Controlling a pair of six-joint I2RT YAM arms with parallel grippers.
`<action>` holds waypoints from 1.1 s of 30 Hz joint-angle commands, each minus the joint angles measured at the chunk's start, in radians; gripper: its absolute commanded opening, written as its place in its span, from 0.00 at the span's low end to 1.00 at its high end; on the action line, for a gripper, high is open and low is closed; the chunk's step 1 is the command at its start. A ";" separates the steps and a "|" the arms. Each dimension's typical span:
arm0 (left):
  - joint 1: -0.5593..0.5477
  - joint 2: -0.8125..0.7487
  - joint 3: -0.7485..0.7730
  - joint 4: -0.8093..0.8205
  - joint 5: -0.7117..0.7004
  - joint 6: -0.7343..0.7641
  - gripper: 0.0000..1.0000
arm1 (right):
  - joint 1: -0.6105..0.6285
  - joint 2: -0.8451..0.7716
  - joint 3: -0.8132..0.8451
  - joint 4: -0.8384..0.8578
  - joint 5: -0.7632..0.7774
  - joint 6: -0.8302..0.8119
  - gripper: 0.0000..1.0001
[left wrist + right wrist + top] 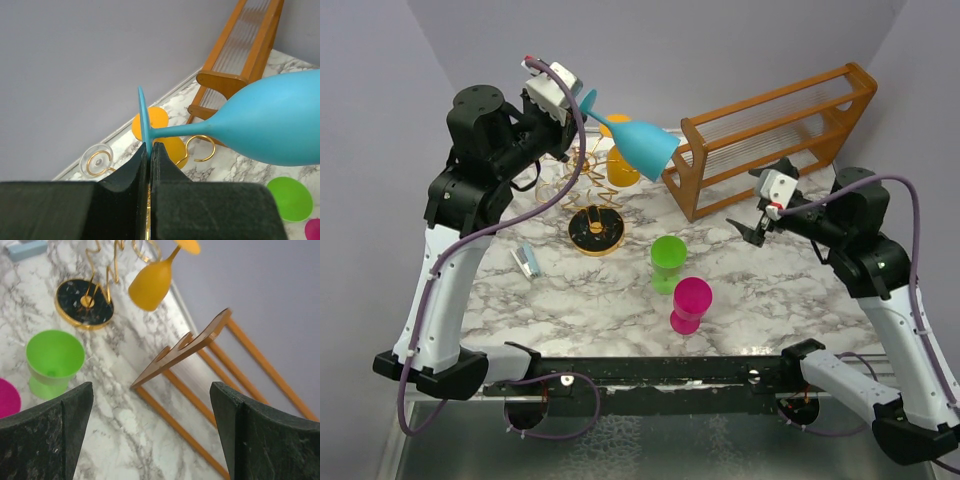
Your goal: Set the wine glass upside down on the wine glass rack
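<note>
The left end effector (150,150) pinches the foot of the blue wine glass (645,143), which hangs tilted in the air near the gold rack (597,230). The right end effector (752,232) stands wide and empty.

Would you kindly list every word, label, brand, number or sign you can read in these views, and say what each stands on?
No text can be read in any view.
The small pale blue object near the wine glass rack is too small to tell whether it bears any print.
</note>
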 commanded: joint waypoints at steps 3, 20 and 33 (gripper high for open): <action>-0.058 0.013 0.009 -0.043 -0.086 0.126 0.00 | -0.002 -0.032 -0.224 0.086 -0.037 0.063 1.00; -0.305 0.093 -0.012 -0.121 -0.397 0.515 0.00 | -0.042 -0.066 -0.467 0.259 -0.067 0.187 1.00; -0.382 0.120 -0.147 -0.139 -0.524 0.724 0.00 | -0.054 -0.069 -0.495 0.265 -0.071 0.187 1.00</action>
